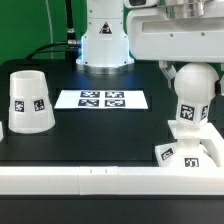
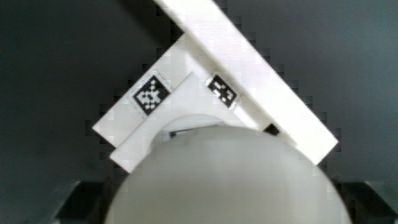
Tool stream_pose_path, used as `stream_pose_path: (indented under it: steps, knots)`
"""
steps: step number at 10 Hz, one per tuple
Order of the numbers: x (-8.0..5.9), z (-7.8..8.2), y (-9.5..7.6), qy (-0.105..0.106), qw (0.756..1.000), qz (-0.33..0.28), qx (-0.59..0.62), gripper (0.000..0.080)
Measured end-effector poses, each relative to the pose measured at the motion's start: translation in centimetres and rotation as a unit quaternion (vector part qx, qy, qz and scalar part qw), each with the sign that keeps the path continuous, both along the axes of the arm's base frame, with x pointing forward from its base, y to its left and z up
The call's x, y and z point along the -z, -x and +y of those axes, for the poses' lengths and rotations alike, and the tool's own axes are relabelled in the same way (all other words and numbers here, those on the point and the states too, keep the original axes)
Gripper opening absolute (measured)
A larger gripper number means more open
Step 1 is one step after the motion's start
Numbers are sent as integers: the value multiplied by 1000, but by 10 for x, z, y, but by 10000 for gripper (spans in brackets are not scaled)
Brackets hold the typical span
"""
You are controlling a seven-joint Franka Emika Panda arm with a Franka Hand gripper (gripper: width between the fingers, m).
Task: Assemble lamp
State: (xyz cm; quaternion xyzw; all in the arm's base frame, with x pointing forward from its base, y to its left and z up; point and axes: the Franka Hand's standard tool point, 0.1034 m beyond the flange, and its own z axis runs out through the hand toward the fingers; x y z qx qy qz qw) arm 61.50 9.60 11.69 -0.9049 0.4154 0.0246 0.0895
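Bulb [image 1: 192, 92] stands on base [image 1: 186, 152], held in pincer [image 1: 188, 66], likely for twisting in. Pincer spread or pinching: pinching. Shade [image 1: 30, 100] sits far off, for later.

The marker board [image 1: 101, 99] lies flat on the black table [image 1: 110, 135], its four tags facing up. A white rail [image 1: 90, 180] runs along the table's near edge. A green backdrop [image 1: 30, 25] stands behind.
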Motion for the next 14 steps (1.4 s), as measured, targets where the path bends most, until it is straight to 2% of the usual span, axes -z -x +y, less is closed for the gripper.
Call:
stream_pose_path:
  steps: [5,7,8,9,14]
  knots:
    - [0,4,1,-6,990,27,141,577]
    - [0,5,1,-7,987,30,155,581]
    - [0,5,1,-6,989,28,143,581]
    - [-1,5,2,0,996,24,90,678]
    - [-2,7,3,4,998,-1,-69,699]
